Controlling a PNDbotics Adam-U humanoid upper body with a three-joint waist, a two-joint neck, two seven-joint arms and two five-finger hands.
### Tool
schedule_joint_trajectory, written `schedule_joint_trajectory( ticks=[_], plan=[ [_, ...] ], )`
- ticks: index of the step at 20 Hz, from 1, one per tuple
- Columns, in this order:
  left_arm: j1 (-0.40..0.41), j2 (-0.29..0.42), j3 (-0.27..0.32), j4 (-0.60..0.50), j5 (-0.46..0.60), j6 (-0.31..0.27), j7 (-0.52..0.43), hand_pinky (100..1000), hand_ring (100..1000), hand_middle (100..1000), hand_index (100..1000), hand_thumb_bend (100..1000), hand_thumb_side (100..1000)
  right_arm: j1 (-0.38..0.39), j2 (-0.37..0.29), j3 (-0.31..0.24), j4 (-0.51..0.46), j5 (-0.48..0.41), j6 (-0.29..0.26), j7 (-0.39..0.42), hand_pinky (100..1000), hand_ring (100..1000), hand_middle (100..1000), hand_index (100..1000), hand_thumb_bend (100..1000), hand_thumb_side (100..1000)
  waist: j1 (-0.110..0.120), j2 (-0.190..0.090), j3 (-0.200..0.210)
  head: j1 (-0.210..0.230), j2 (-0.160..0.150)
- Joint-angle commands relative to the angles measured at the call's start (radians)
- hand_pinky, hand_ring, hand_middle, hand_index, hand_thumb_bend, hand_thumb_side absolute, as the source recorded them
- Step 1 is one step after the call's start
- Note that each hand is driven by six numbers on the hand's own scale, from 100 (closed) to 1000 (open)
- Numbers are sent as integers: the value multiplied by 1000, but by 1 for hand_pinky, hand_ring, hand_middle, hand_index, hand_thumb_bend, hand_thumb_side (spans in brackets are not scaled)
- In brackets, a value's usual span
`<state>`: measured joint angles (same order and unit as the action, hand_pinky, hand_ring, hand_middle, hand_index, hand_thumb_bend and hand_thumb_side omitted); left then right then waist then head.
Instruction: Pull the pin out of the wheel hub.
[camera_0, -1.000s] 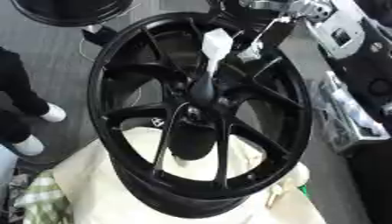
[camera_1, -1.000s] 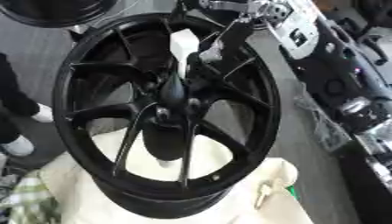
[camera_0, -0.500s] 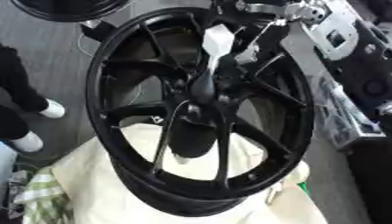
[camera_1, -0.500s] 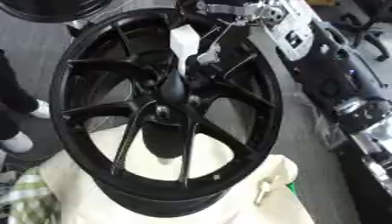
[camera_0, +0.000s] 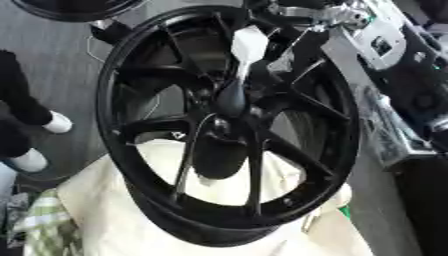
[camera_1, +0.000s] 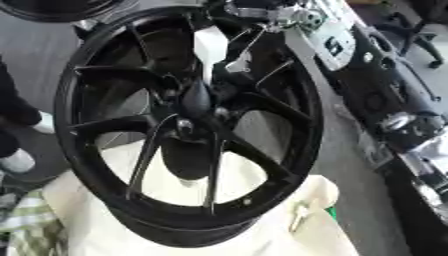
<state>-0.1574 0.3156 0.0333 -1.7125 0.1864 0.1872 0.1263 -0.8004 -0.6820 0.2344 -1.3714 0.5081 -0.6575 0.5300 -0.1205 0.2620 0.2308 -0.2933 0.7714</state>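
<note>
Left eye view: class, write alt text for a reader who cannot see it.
A black spoked wheel hub rests tilted on a cream cloth, a white-tipped pin standing up from its centre. The robot's right hand reaches in from the top, beside the pin.

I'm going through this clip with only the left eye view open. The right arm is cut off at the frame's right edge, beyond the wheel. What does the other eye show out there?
Observer: In the right eye view the right arm shows whole across its width. It has black casing, and below a round silver joint it runs down to the lower right corner, apart from the wheel.
Operator: Is anything behind the arm, up at the top right?
Observer: Yes, the dark legs of an office chair stand on the grey floor there, beyond the arm. Your view cuts that corner off.
</note>
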Motion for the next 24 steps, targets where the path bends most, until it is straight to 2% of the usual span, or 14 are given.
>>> schedule_joint_trajectory(
  ticks=[1,10,17,24],
  plan=[
    [-9,14,3,-10,-7,-1,-3,728,615,608,750,100,949,-15,-28,-17,-2,8,-249,240,769,750,676,793,358,547,6,-13,1,-5,-4],
    [-10,14,0,-8,-9,-1,-8,730,616,609,750,100,951,-18,-31,-21,10,1,-249,228,764,742,660,779,291,505,7,-10,2,-10,-10],
    [-9,13,-2,-7,-11,-1,-11,731,616,609,750,100,950,-19,-38,-22,7,-17,-248,234,763,740,659,778,282,513,8,-13,1,-14,-19],
    [-9,13,-3,-6,-13,0,-13,732,617,609,750,100,954,-17,-37,-26,13,-23,-240,234,758,733,619,749,248,458,8,-11,2,-14,-24]
  ],
)
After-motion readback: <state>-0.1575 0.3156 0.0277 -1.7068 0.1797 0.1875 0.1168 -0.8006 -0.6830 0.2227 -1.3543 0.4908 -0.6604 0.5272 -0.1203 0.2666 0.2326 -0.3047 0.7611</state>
